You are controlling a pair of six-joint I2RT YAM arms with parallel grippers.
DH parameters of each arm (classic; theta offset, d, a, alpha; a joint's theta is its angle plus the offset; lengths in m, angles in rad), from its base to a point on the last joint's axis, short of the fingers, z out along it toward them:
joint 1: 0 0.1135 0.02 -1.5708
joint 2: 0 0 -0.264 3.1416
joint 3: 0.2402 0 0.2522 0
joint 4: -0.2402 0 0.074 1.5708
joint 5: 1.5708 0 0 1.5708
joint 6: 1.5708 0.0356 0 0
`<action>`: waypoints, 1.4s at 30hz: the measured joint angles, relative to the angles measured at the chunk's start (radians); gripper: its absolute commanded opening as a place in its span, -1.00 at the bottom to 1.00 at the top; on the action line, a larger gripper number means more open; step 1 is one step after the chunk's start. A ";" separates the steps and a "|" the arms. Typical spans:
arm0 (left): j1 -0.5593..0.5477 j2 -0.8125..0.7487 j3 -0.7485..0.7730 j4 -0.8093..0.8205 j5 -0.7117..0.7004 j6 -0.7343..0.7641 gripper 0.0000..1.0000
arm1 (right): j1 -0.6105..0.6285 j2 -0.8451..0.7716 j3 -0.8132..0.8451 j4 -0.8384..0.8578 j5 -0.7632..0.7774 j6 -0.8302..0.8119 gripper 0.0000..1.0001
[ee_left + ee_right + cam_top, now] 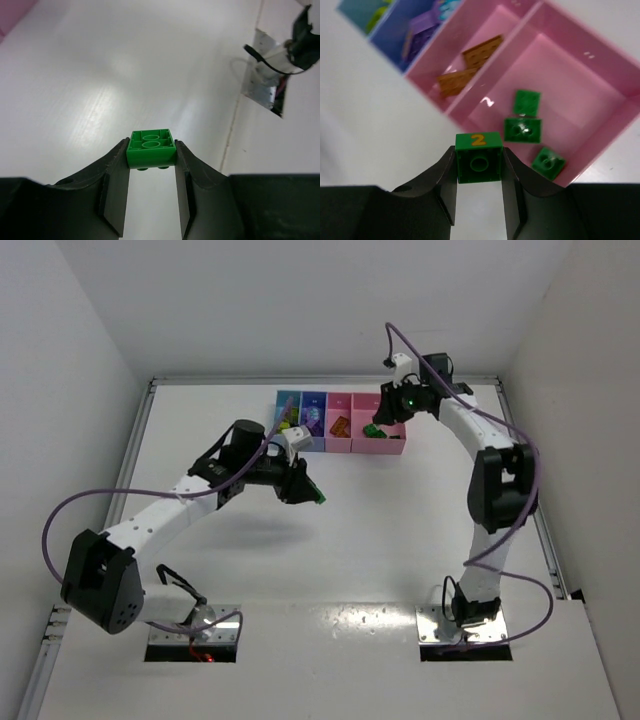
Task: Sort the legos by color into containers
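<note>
The right gripper (478, 156) is clamped on a numbered green brick (478, 160), low in the middle of the right wrist view, with an orange 2 on the brick's upper face. In that picture the brick sits just below the near wall of the wide pink bin (580, 65), which fills the right half of the frame. Three loose green bricks (522, 129) lie close together in the bin's lower corner. To its left, the narrow pink bin (495, 22) holds two orange plates (456, 81). Further toward the upper left, the blue-purple bin (387, 42) holds purple pieces (422, 27). The light blue bin (357, 7) shows only at the corner.

The left gripper (151, 156) is clamped on a plain green brick (151, 149), gripped by its two sides, low in the middle of the left wrist view above the white table (75, 75). From the top view, this gripper hangs at the centre of the frame. It is below the left end of the row of containers (340, 448) and apart from it.
</note>
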 measured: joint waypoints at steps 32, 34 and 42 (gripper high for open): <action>-0.065 1.110 1.225 0.076 -0.452 -0.115 0.45 | -0.126 -0.672 -0.365 -0.050 0.294 0.032 0.80; -0.073 1.133 1.228 0.063 -0.468 -0.115 0.59 | -0.129 -0.678 -0.393 -0.077 0.294 0.027 0.80; -0.082 0.956 1.027 -0.004 -0.547 -0.100 0.98 | -0.172 -0.705 -0.484 -0.089 0.292 0.032 0.82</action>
